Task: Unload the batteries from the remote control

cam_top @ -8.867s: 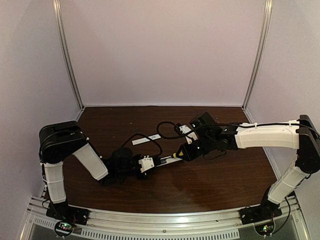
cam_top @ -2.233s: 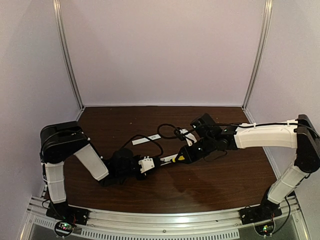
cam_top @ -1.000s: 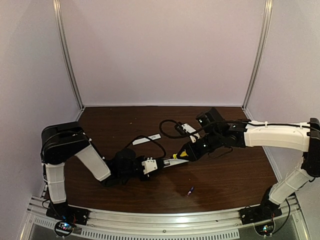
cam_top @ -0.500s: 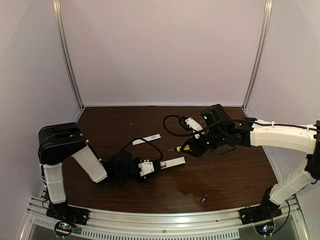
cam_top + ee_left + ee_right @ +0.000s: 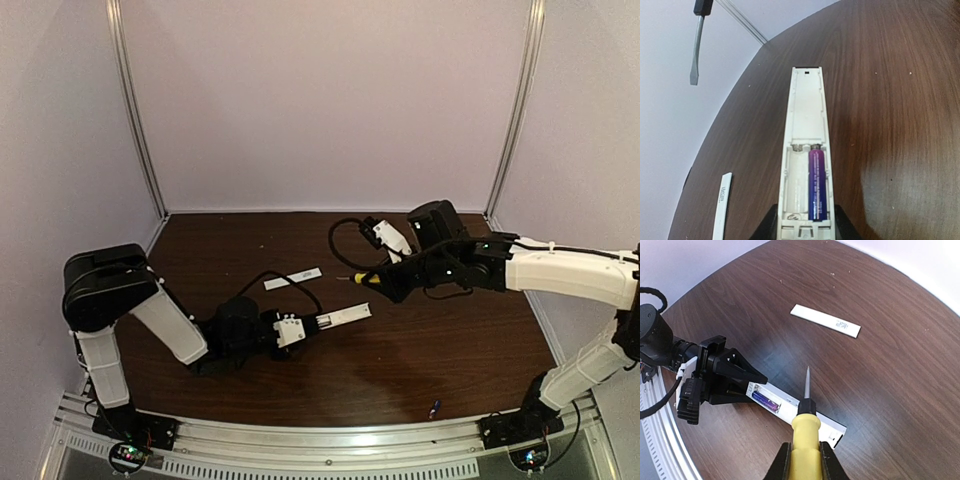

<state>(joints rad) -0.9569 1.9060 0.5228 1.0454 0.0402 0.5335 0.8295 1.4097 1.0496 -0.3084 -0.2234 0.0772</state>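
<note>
While gripped, remote control (image 5: 806, 170) in left claw (image 5: 805, 227) (one battery (image 5: 817, 186) inside).

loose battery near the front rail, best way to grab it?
Take the loose battery across its middle, coming straight down from above. It lies flat on the table near the front edge, a small cylinder slanted to that edge, so turn the fingers to close across its round sides, not its ends. Nothing crowds it.

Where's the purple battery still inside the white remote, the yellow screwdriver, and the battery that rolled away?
Purple cylindrical battery (image 5: 817, 184): left wrist view, middle of its body.
Yellow-handled screwdriver (image 5: 805, 440): right wrist view, on the handle.
Small loose battery (image 5: 434, 408): top view, its middle, near the table's front edge.
</note>
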